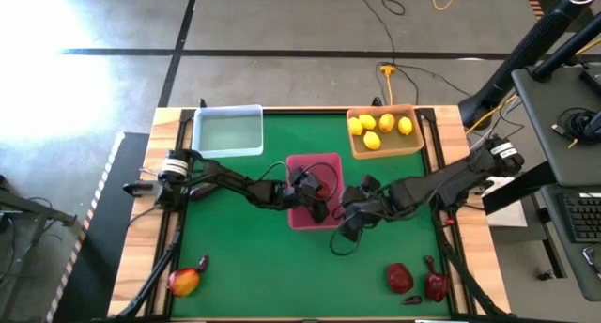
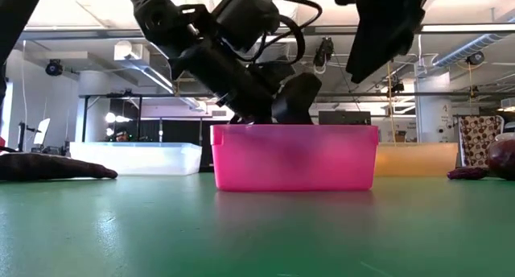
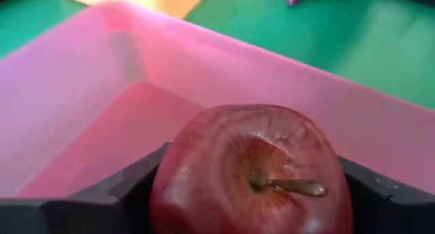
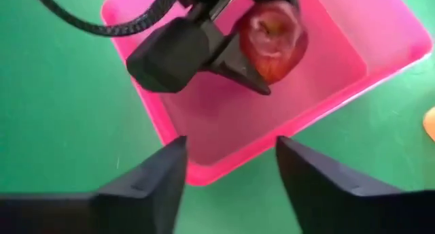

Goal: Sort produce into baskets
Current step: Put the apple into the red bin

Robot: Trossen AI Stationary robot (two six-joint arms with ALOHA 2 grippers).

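High view: three trays on green counter (image 1: 254,257) — blue tray (image 1: 228,130) at 11 o'clock, tan tray (image 1: 385,145) at 1 o'clock with five lemons (image 1: 372,141), pink tray (image 1: 302,215) at centre. Left gripper (image 1: 315,190) over pink tray. Right gripper (image 1: 349,231) just beside tray's 4 o'clock corner. Two red fruits (image 1: 399,278) at 5 o'clock, one red-yellow fruit (image 1: 184,283) at 7 o'clock.

Left wrist view: fingers (image 3: 122,193) pinching one red apple (image 3: 251,173) above pink tray.

Right wrist view: fingers (image 4: 156,176) spread, nothing between.
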